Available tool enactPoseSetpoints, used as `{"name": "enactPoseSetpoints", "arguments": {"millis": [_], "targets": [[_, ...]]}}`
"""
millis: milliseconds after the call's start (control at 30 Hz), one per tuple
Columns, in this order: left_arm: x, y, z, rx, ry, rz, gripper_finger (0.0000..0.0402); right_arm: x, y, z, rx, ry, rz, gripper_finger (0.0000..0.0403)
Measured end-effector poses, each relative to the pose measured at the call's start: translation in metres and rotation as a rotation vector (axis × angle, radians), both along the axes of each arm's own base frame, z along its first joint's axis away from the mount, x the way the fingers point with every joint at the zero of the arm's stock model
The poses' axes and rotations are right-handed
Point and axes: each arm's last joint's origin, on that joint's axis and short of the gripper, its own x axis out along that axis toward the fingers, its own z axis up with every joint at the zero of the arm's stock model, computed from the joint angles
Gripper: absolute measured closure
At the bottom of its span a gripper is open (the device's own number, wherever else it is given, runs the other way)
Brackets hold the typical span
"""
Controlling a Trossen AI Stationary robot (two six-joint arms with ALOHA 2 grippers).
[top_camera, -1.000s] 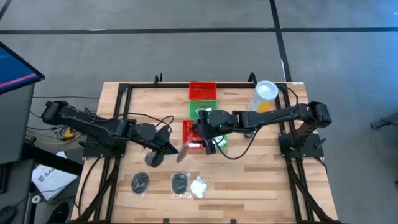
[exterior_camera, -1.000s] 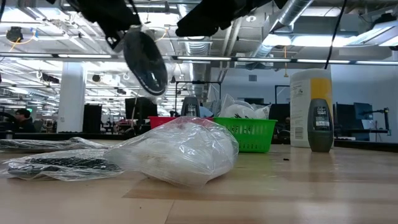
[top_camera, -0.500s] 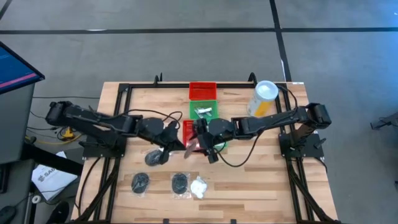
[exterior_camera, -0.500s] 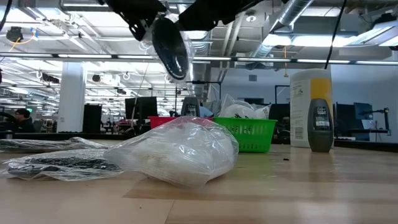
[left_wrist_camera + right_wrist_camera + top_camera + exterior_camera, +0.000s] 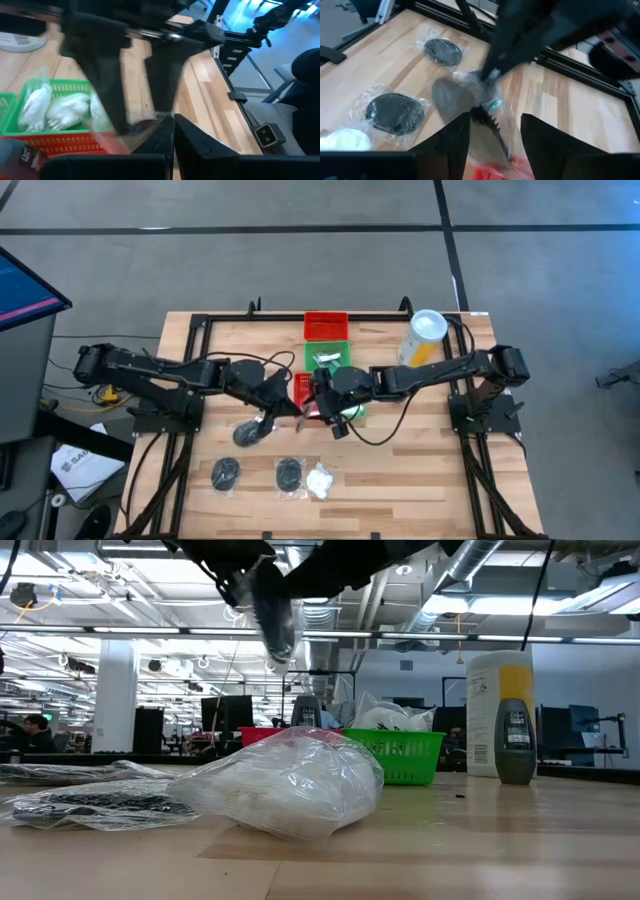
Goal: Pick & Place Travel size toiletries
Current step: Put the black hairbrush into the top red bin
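I count three dark disc packets lying near the worktop's front edge, a fourth dark disc packet hanging in my left gripper, one white puff packet, four trays and one yellow canister.

Green tray, red tray

We stood in a large open industrial lab: bare ceiling ducts and strip lights ran overhead, rows of monitors filled the background, and the wooden worktop sat in a black metal frame on grey concrete floor.
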Motion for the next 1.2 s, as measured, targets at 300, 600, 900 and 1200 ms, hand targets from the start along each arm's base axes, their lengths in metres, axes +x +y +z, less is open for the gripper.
{"name": "enactPoseSetpoints", "arguments": {"millis": [300, 600, 900, 1200], "targets": [[0.0, 0.0, 0.001, -0.003, -0.013, -0.004, 0.0401, 0.0, -0.002, -0.001, -0.001, 0.01, -0.005, 0.03], [0.0, 0.0, 0.001, -0.002, -0.006, -0.003, 0.0401, -0.001, -0.002, -0.003, -0.024, 0.031, 0.01, 0.0397], [-0.001, 0.004, -0.003, 0.039, 0.033, 0.076, 0.039, -0.004, -0.003, -0.003, -0.026, 0.058, 0.006, 0.0402], [-0.012, 0.015, 0.002, 0.071, 0.054, 0.165, 0.0348, -0.006, -0.017, -0.007, -0.008, 0.107, -0.054, 0.0403]]}}
